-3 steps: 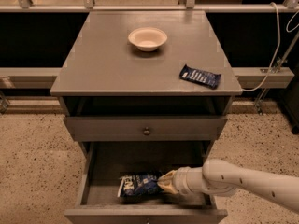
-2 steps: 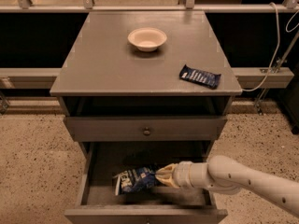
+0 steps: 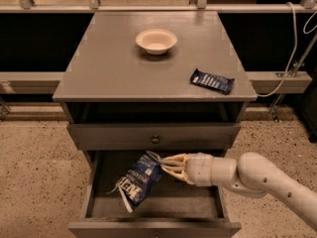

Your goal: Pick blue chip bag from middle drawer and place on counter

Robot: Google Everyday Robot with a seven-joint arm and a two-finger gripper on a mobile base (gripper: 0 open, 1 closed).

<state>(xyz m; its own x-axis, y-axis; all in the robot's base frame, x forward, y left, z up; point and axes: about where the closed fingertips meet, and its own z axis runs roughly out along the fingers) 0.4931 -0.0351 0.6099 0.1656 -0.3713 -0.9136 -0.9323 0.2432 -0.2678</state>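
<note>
- The blue chip bag point(image 3: 138, 180) is now off the floor of the middle drawer point(image 3: 89, 198). 1 second ago it lay flat there; now it hangs tilted, top corner up and to the right, lower end drooping to the left.
- It is still within the open drawer's outline, below and forward of the front edge of the surface point(image 3: 109, 68), left of that edge's midpoint.
- The claw point(image 3: 165, 163) has closed on the bag's upper right corner. Its fingers look drawn together on the seam with nothing else in them, and the arm reaches in from the right.
- The claw has risen since the earlier views, from low in the drawer to just under the upper drawer front point(image 3: 114, 135) with its small knob point(image 3: 155, 139).
- This suggests the pick has succeeded and the carry is starting. The bag must still come out clear of the drawer and up past the front edge.
- A corner pinch on crinkly film may slip or swing, and the dangling end could catch the upper drawer front.
- On the surface, the bowl point(image 3: 156, 40) sits near the middle of the back edge and the bar wrapper point(image 3: 212, 81) lies near the front right corner. The front left corner looks like the easiest place to put the bag.
</note>
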